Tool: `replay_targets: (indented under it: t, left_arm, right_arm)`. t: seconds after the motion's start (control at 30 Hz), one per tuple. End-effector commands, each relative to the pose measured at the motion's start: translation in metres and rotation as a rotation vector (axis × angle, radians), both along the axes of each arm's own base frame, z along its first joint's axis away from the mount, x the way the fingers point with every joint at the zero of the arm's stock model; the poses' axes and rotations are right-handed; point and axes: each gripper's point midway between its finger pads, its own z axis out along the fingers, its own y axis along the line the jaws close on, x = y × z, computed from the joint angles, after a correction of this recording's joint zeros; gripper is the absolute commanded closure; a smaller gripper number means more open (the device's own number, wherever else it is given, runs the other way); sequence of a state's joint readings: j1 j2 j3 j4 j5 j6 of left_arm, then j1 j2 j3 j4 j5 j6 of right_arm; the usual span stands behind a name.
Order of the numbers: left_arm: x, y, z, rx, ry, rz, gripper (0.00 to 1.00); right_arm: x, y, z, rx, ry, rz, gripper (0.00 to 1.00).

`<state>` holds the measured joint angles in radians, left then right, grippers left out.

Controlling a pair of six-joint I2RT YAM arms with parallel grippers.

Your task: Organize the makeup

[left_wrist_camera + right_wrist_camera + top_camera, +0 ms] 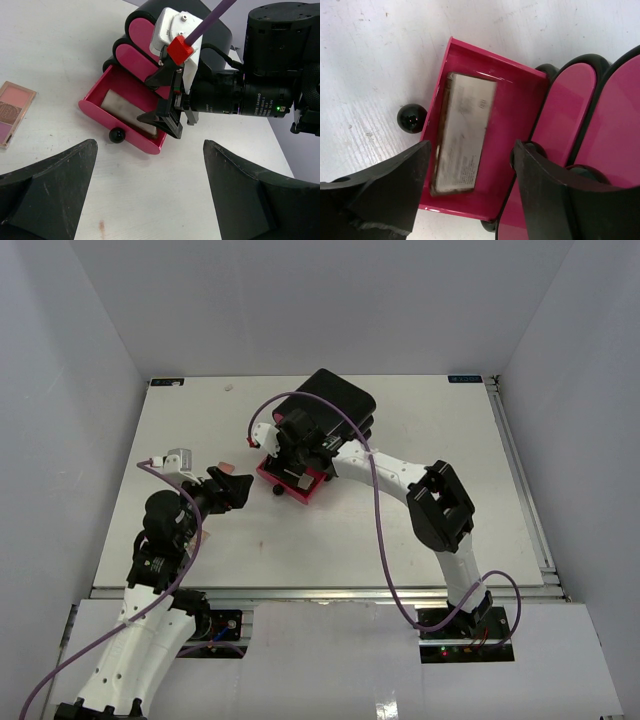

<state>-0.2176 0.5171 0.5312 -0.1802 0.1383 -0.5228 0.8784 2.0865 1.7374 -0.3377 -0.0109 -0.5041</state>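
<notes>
The left gripper (pixel 150 147) is held wide apart and empty above the bench (pixel 75 40), a pinkish palette (pixel 14 114) lying near it. Farther off, the right gripper (pixel 471 152) is spread over the open pink drawer (pixel 520 95), where the beige palette (pixel 462 132) is laid flat. Stowing is judged finished; a clear lift is called for before the drawer is shut.

A flat rectangular palette (pixel 462 132), beige with a dull metallic shine, lies flat on the floor of the pulled-out pink drawer (pixel 517 115). It lies close along the front wall, the one that carries the black knob (pixel 411 118), and faint print shows on its top. A second palette (pixel 12 112), with pink and brown pans in a tan frame, lies face up on the white worktop (pixel 60 50), apart from the drawer.
</notes>
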Motion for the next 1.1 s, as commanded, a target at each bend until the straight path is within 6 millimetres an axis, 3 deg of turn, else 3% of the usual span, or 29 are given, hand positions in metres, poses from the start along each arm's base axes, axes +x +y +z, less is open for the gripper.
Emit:
replay_targets:
  t: [0.0,0.13,0.2,0.3,0.37,0.4,0.5,0.63,0.7,0.77,0.9,1.07]
  left_arm:
    - [-0.001,-0.001,-0.002,0.002,0.003,-0.011,0.02]
    - [-0.002,-0.002,-0.002,0.0,0.006,-0.014,0.02]
    - [-0.002,-0.003,-0.002,-0.004,0.007,-0.018,0.02]
    - [0.0,-0.003,-0.006,-0.014,0.028,-0.013,0.02]
    - [0.006,-0.005,-0.018,-0.017,0.089,-0.007,0.02]
    - [0.01,-0.006,-0.024,-0.012,0.122,-0.007,0.02]
    - [0.023,-0.012,-0.046,0.023,0.227,-0.035,0.02]
    - [0.043,-0.024,-0.069,0.132,0.338,-0.152,0.02]
    - [0.052,-0.027,-0.076,0.191,0.381,-0.2,0.02]
    - [0.071,-0.01,-0.08,0.297,0.413,-0.133,0.02]
    - [0.095,0.032,-0.086,0.49,0.438,0.019,0.02]
    - [0.108,0.082,-0.13,0.694,0.554,0.007,0.03]
  right_arm:
    - [0.005,-0.002,0.014,0.033,-0.02,-0.016,0.23]
    - [-0.008,-0.002,0.026,0.059,0.018,0.018,0.22]
    - [-0.023,-0.001,0.041,0.098,0.056,0.061,0.22]
    - [-0.059,-0.002,0.089,0.194,0.107,0.182,0.21]
    - [-0.08,-0.015,0.128,0.261,0.117,0.243,0.18]
    - [-0.091,-0.023,0.135,0.283,0.144,0.269,0.17]
    - [-0.108,-0.054,0.152,0.351,0.192,0.316,0.11]
    - [-0.136,-0.104,0.16,0.426,0.213,0.475,0.07]
    - [-0.152,-0.118,0.163,0.471,0.209,0.557,0.06]
    - [-0.174,-0.138,0.15,0.521,0.221,0.63,0.04]
    - [-0.184,-0.158,0.149,0.561,0.113,0.667,0.05]
    - [-0.195,-0.171,0.148,0.613,0.075,0.703,0.1]
